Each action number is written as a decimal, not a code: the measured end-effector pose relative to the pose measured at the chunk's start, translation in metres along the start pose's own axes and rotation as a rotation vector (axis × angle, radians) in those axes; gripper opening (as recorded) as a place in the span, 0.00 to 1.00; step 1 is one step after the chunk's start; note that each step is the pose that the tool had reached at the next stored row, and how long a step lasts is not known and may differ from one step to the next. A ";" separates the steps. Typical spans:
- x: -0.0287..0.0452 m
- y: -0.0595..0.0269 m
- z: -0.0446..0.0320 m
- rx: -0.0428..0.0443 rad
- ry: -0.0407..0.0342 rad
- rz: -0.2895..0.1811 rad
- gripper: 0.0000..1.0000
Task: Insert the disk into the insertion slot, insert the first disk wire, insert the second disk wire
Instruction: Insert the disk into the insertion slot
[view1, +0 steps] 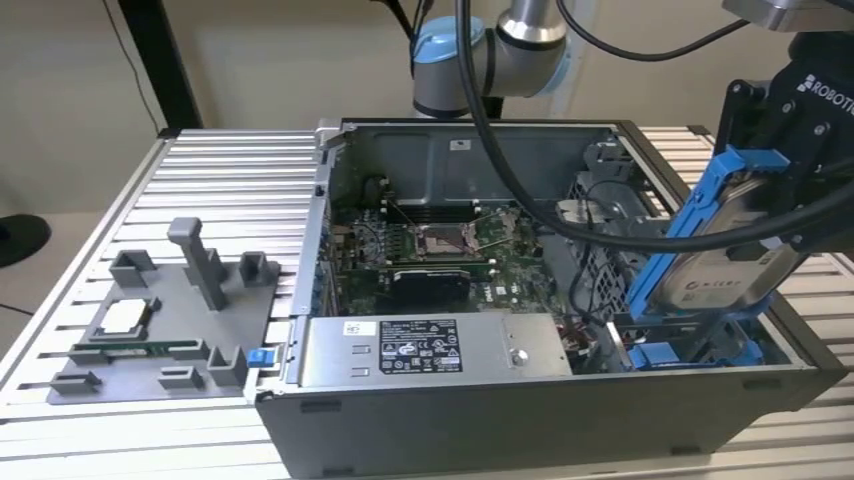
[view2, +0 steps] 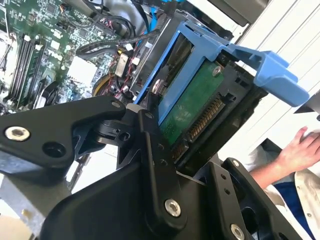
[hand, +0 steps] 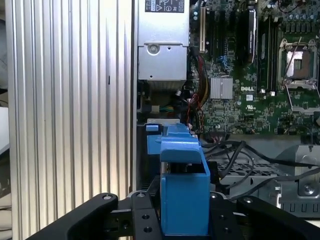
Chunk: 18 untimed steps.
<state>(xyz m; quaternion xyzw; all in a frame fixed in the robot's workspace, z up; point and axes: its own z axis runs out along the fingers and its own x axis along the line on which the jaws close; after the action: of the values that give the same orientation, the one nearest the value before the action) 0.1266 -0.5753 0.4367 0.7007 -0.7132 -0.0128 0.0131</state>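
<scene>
Gripping the disk (view1: 721, 250) between its fingers by the blue carrier's sides, the end effector (hand: 184, 220) is closed on it. The disk hangs tilted at the exterior view's right, above a blue bay (view1: 687, 352) in the near corner of the open case (view1: 534, 420). Whether disk and bay touch, I cannot tell. Beside the bay, toward the exterior view's left, lies a grey labelled power supply (view1: 414, 350). Behind that is the green motherboard (view1: 441, 245). A grey fixture (view1: 160, 320) rests on the ribbed tabletop (view1: 227, 170) at the exterior view's left. In the second wrist view a person's hand (view2: 305, 147) shows beyond the disk.
</scene>
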 end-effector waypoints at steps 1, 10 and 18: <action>0.0000 -0.0003 0.0016 0.0000 0.0000 0.000 0.00; -0.0001 -0.0038 0.0163 -0.0006 0.0002 0.000 0.00; -0.0001 -0.0050 0.0304 -0.0006 0.0002 0.000 0.00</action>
<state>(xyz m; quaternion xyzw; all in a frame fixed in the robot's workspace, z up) 0.1305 -0.5753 0.4061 0.7007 -0.7132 -0.0130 0.0134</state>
